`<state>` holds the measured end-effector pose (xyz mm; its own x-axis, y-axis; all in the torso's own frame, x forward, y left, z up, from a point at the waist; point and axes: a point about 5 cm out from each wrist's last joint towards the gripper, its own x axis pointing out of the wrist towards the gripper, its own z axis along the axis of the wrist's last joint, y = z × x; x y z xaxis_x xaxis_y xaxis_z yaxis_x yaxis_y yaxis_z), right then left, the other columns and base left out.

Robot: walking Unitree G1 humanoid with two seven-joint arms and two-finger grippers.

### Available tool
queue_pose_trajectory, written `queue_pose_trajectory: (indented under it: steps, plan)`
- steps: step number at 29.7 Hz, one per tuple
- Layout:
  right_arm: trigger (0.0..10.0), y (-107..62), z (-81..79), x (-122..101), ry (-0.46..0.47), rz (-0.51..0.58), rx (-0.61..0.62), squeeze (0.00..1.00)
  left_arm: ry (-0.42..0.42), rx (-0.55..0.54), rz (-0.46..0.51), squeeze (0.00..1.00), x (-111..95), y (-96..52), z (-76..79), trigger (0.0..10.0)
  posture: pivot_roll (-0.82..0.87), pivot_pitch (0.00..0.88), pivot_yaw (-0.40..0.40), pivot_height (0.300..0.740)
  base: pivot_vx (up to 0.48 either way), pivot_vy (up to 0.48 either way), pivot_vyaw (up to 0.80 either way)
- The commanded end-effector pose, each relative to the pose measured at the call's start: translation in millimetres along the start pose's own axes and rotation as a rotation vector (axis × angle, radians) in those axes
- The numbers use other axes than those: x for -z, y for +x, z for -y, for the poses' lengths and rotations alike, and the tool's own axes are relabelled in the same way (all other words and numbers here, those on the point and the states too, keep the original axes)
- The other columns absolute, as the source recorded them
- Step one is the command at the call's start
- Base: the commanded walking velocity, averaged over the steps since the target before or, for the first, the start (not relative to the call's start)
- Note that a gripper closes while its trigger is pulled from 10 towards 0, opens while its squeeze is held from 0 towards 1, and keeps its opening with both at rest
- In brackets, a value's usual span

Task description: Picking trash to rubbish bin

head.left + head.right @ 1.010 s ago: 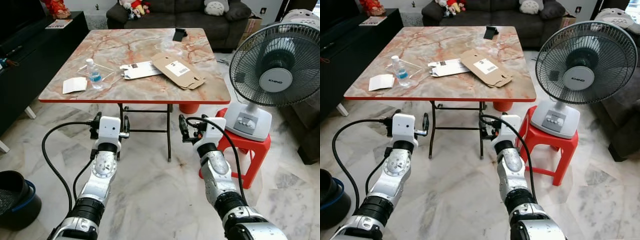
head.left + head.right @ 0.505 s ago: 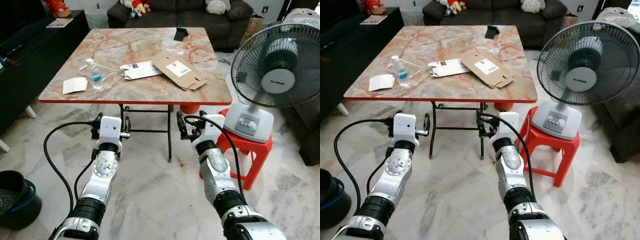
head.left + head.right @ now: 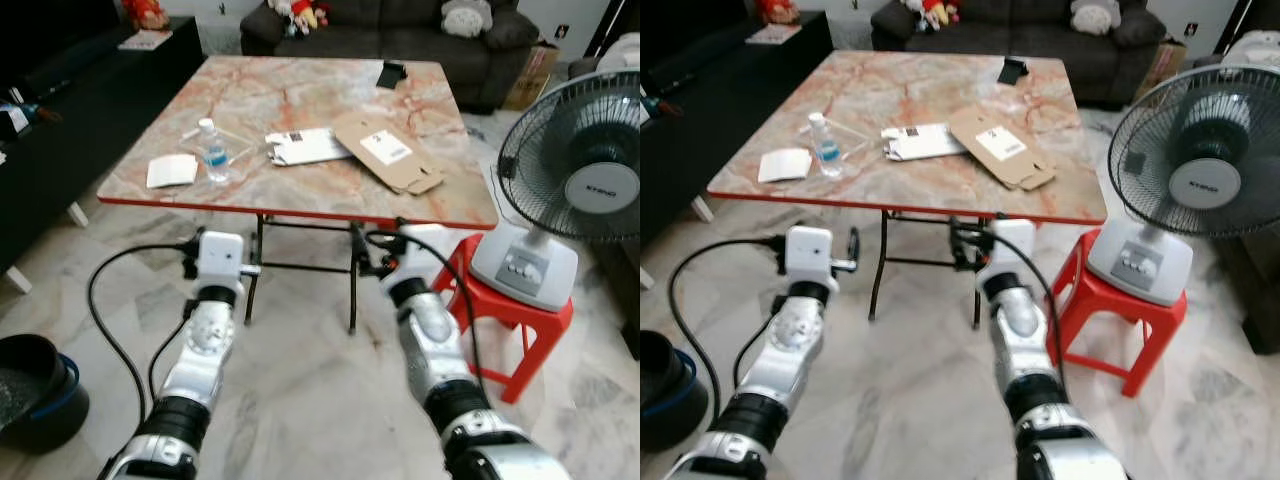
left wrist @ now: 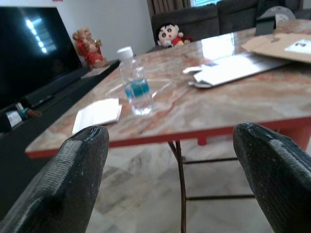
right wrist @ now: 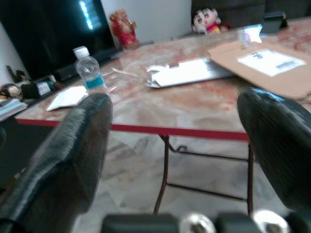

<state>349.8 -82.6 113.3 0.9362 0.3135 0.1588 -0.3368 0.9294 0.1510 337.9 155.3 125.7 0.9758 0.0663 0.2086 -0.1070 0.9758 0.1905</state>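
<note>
1. My left claw [image 4: 170,179] is held out in front of the bench [image 3: 300,175], higher than its top, short of its near red edge; its fingers [image 4: 73,179] stand wide apart, nothing between them.
2. My right claw [image 5: 184,165] is level with it, just before the same edge, fingers [image 5: 277,145] spread apart too, holding nothing.
3. Bench top is marbled pink and orange, on thin dark folding legs.
4. Trash on the bench: a small plastic bottle [image 3: 213,155] with a white cap and blue label stands upright toward my left, on a clear plastic sheet [image 3: 225,145].
5. A folded white paper [image 3: 172,171] lies just beside the bottle, nearer the left edge.
6. A flat white carton [image 3: 308,146] lies near the middle; a flattened brown cardboard piece [image 3: 390,153] with a white label lies to its right, overlapping one end of it.
7. A small dark object [image 3: 392,73] sits at the far edge; I cannot tell what it is.
8. The black rubbish bin [image 3: 35,385] with a blue band stands on the floor at my far left, well apart from the bench.
9. A grey electric fan [image 3: 575,190] stands on a red stool [image 3: 520,320] to my right, beside the bench.
10. A dark sofa [image 3: 400,25] with soft toys sits beyond the bench.
</note>
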Motion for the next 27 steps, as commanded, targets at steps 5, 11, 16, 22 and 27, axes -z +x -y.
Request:
queue_pose_trajectory:
  steps: [5, 11, 16, 22, 27]
  plan:
    - [10.0, -0.4, 8.7, -3.3, -0.005, 0.001, 0.011, 0.00, -0.026, 0.020, 0.016, 0.00, -5.6, 0.1, 8.5, 10.0, 0.01, 0.030, 0.018, 0.740, 0.332, 0.000, 0.00]
    - [10.0, 0.0, 7.8, -3.6, 0.013, 0.002, 0.009, 0.00, -0.028, 0.019, 0.019, 0.00, -6.6, 1.1, 8.2, 10.0, 0.01, 0.031, 0.015, 0.740, 0.333, 0.000, 0.00]
    - [10.0, -0.7, 7.7, -2.8, 0.023, -0.006, -0.003, 0.00, -0.029, 0.019, 0.019, 0.00, -7.4, 0.8, 8.9, 10.0, 0.01, 0.045, 0.007, 0.740, 0.334, 0.000, 0.00]
    - [10.0, -1.6, 6.7, -2.8, 0.020, -0.001, -0.011, 0.00, -0.029, 0.013, 0.019, 0.00, -8.0, 0.8, 7.8, 10.0, 0.02, 0.055, 0.005, 0.740, 0.330, 0.000, 0.00]
    - [10.0, -1.4, 6.2, -3.6, 0.013, 0.003, -0.019, 0.00, -0.029, 0.008, 0.020, 0.00, -8.5, 1.2, 6.7, 10.0, 0.02, 0.060, 0.005, 0.740, 0.333, 0.000, 0.00]
